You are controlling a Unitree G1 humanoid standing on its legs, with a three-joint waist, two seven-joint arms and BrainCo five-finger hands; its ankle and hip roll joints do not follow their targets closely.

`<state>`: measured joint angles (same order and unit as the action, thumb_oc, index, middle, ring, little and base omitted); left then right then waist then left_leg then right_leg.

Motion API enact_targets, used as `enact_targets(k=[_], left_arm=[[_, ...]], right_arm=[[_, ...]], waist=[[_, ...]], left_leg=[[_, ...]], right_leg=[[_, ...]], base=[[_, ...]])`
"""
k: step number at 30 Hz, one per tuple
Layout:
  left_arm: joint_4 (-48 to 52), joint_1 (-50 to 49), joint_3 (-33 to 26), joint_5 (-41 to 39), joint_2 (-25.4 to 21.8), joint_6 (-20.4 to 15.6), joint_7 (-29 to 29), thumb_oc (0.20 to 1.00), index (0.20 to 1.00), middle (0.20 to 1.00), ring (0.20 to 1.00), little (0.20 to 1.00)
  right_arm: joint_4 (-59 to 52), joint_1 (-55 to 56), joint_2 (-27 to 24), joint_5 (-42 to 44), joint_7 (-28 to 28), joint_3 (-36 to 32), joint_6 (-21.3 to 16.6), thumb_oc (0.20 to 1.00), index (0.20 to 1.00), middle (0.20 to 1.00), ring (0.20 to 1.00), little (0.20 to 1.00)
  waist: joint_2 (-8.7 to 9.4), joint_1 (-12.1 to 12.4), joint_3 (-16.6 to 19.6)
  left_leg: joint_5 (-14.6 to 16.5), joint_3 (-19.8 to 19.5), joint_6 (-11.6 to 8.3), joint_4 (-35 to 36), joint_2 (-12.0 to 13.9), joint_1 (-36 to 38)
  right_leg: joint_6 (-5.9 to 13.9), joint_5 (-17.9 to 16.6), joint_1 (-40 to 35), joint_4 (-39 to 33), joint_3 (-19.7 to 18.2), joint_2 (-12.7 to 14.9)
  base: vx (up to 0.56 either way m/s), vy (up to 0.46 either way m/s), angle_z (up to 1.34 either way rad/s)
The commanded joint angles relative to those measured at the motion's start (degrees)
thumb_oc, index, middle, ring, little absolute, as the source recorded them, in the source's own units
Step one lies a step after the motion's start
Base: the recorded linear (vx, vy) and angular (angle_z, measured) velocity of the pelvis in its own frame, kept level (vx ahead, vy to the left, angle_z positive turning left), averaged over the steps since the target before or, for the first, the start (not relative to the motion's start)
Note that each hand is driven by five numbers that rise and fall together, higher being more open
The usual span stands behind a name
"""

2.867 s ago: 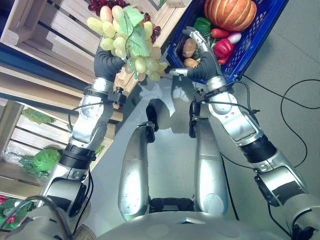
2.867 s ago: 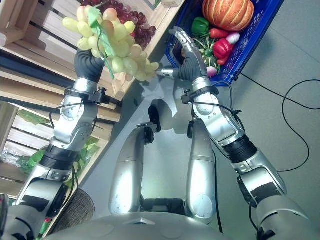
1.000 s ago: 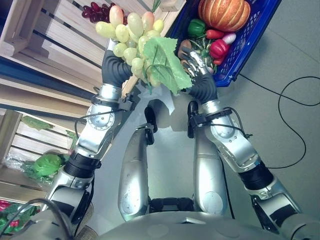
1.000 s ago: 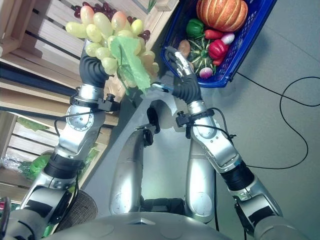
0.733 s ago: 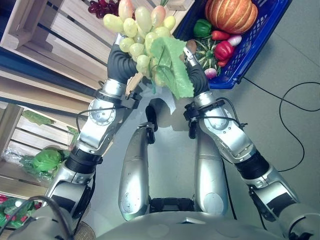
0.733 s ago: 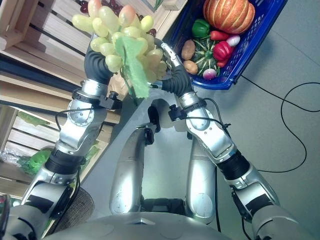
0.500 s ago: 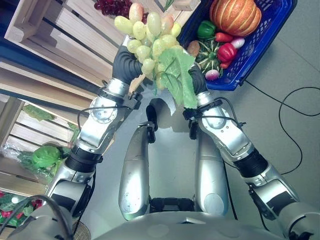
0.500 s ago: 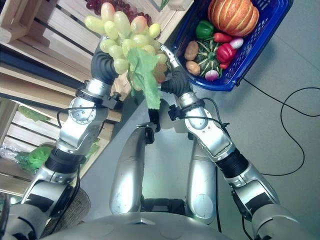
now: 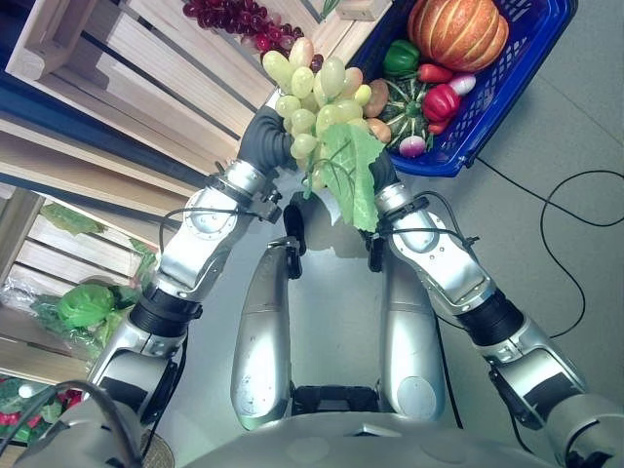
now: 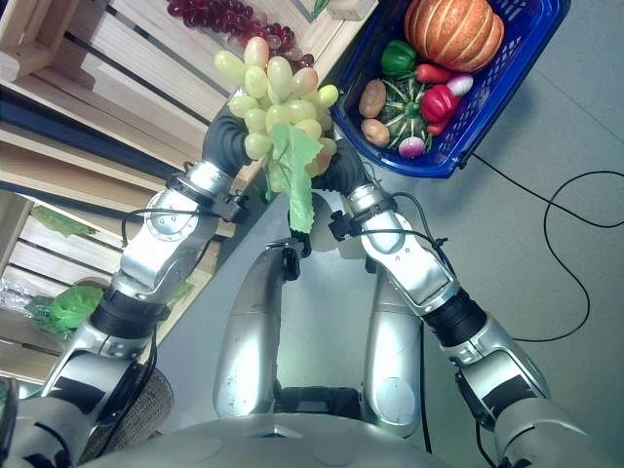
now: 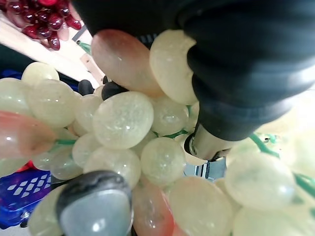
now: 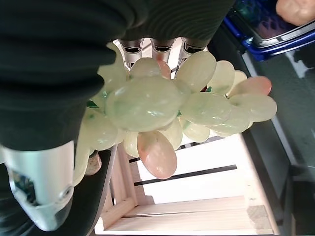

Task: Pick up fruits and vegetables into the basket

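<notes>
Green grape bunch (image 9: 317,97) sits between both hands, just left of the blue basket (image 9: 507,88). Long axis near-far, leaf (image 9: 353,175) hanging at near end. Left hand (image 9: 265,141) clenched round it; right hand (image 10: 341,174) fingers hidden behind it, can't tell.

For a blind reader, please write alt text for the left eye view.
The left hand, with the open right hand next to it, holds green grapes beside a blue basket holding a pumpkin and peppers.
</notes>
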<state>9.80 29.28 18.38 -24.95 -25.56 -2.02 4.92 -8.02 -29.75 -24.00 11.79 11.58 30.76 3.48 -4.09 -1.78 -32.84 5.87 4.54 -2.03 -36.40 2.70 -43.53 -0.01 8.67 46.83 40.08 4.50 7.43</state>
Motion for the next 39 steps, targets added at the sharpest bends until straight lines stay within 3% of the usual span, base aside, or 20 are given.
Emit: enact_targets(k=[1,2,9,13,14,15,18,21,25,26,29,31,35,39], left_arm=[[5.62,0.88,8.14,-3.25,2.29,-1.82,4.50,0.200,0.200,0.200,0.200,0.200],[5.16,0.94,8.70,-3.59,2.40,-2.26,4.52,0.200,0.200,0.200,0.200,0.200],[2.93,1.73,10.79,-5.53,3.45,-4.63,5.11,0.200,0.200,0.200,0.200,0.200],[1.48,2.13,12.05,-6.35,4.23,-6.05,4.78,0.200,0.200,0.200,0.200,0.200],[1.08,2.29,12.19,-6.52,4.42,-6.23,4.87,0.360,0.360,0.360,0.360,0.360],[0.57,2.50,12.41,-6.35,4.41,-6.38,5.49,1.000,1.000,1.000,1.000,1.000],[-0.08,2.60,12.77,-3.61,4.16,-5.82,6.92,1.000,1.000,1.000,1.000,1.000],[-0.64,3.04,12.97,2.80,3.27,-8.34,3.41,1.000,1.000,1.000,1.000,1.000],[-0.43,4.41,10.85,20.18,0.95,-14.26,-8.97,1.000,1.000,1.000,1.000,1.000],[-0.11,5.20,9.13,27.63,-0.33,-15.79,-13.62,1.000,1.000,1.000,1.000,1.000],[1.35,5.27,5.44,42.61,-3.52,-16.99,-26.59,1.000,1.000,1.000,1.000,1.000],[1.59,4.83,2.89,48.42,-5.09,-17.74,-31.94,1.000,1.000,1.000,1.000,1.000],[1.90,4.16,0.04,51.75,-6.56,-17.27,-36.46,1.000,1.000,1.000,1.000,1.000],[0.86,3.76,-2.33,56.22,-8.45,-13.56,-41.97,1.000,1.000,1.000,1.000,1.000]], right_arm=[[-2.47,-6.01,2.80,0.09,-1.67,2.95,-3.59,0.435,0.435,0.435,0.435,0.435],[-1.65,-6.15,2.75,0.08,-1.47,3.35,-3.21,0.200,0.200,0.200,0.200,0.200],[2.87,-6.57,3.73,4.20,-4.00,4.57,-4.78,0.200,0.200,0.200,0.200,0.200],[5.30,-6.14,4.70,6.65,-5.96,4.77,-8.78,0.200,0.200,0.200,0.200,0.200],[5.60,-6.48,4.60,7.13,-6.18,4.71,-9.52,0.200,0.200,0.200,0.200,0.200],[6.01,-6.74,4.42,7.81,-6.55,4.38,-10.93,0.200,0.200,0.200,0.200,0.200],[5.74,-6.85,4.25,11.12,-7.63,3.45,-13.32,0.200,0.200,0.200,0.200,0.200],[5.19,-6.61,3.88,14.85,-9.16,2.11,-15.97,0.200,0.200,0.200,0.200,0.200],[3.24,-5.60,4.04,19.77,-10.72,-0.73,-18.28,0.200,0.200,0.200,0.200,0.200],[2.59,-5.70,3.84,20.77,-11.18,-2.12,-18.83,0.200,0.200,0.200,0.200,0.200],[0.93,-3.90,3.54,22.46,-11.87,-4.90,-20.13,0.200,0.200,0.200,0.200,0.200],[0.58,-2.84,3.29,22.98,-12.39,-6.44,-21.43,0.200,0.200,0.200,0.200,0.200],[-0.43,-1.54,2.72,23.08,-12.01,-8.61,-22.84,0.200,0.200,0.200,0.200,0.200],[-1.23,-0.62,1.22,24.20,-11.77,-11.77,-25.43,0.200,0.200,0.200,0.200,0.200]], waist=[[-0.10,0.08,3.05],[-0.06,0.09,3.05],[-0.01,0.21,3.05],[0.14,0.10,3.05],[0.17,0.11,3.05],[0.21,0.12,3.05],[0.25,0.08,3.05],[0.27,-0.10,3.05],[0.34,-0.05,3.05],[0.37,0.02,3.05],[0.33,0.35,3.05],[0.40,0.63,3.05],[0.50,0.74,3.05],[0.64,0.51,3.05]], left_leg=[[5.72,3.78,6.03,3.35,-5.55,2.74],[5.67,3.74,6.00,3.42,-5.57,2.82],[5.41,3.85,5.92,3.92,-5.38,2.95],[5.41,3.88,5.86,3.71,-5.28,2.70],[5.44,3.88,5.91,3.68,-5.22,2.66],[5.48,3.79,5.93,3.70,-5.22,2.69],[5.33,3.83,5.89,3.91,-5.09,2.76],[5.19,4.01,5.74,4.12,-4.89,2.94],[5.38,3.91,5.56,3.65,-4.81,2.98],[3.69,4.29,5.67,4.17,-4.66,1.62],[3.83,3.98,5.39,3.60,-4.59,1.51],[3.95,3.79,5.25,3.40,-4.55,1.58],[4.13,3.87,4.98,2.91,-4.21,1.40],[4.42,4.21,4.67,2.15,-3.54,1.04]], right_leg=[[1.40,2.14,-1.68,-1.13,2.85,-3.17],[1.39,2.06,-1.80,-1.24,2.95,-3.11],[1.29,1.77,-1.89,-1.51,3.63,-2.70],[1.35,1.64,-1.66,-1.45,3.77,-2.60],[1.37,1.64,-1.59,-1.41,3.83,-2.52],[1.44,1.66,-1.75,-1.52,3.96,-2.41],[1.47,1.50,-1.80,-1.67,4.16,-2.34],[1.50,1.46,-2.01,-1.81,4.24,-2.32],[1.45,1.78,-2.06,-1.44,4.28,-2.38],[0.90,0.20,-0.94,-2.28,4.81,-2.20],[0.85,0.43,-0.86,-1.69,4.99,-1.93],[0.82,0.65,-1.02,-1.50,5.23,-1.76],[0.79,0.93,-0.92,-0.99,5.62,-1.45],[0.84,1.46,-0.48,0.21,5.89,-1.21]], base=[[0.00,-0.027,0.03],[0.00,0.000,0.00],[0.00,0.000,0.00],[0.00,0.000,0.00],[-0.02,-0.031,0.01],[-0.02,-0.032,0.01],[-0.01,-0.011,0.00],[0.00,0.000,0.00],[-0.01,-0.033,0.00],[-0.06,-0.056,0.01],[-0.02,-0.068,0.02],[0.01,-0.057,0.03],[0.01,-0.040,0.03],[0.00,-0.008,0.00]])
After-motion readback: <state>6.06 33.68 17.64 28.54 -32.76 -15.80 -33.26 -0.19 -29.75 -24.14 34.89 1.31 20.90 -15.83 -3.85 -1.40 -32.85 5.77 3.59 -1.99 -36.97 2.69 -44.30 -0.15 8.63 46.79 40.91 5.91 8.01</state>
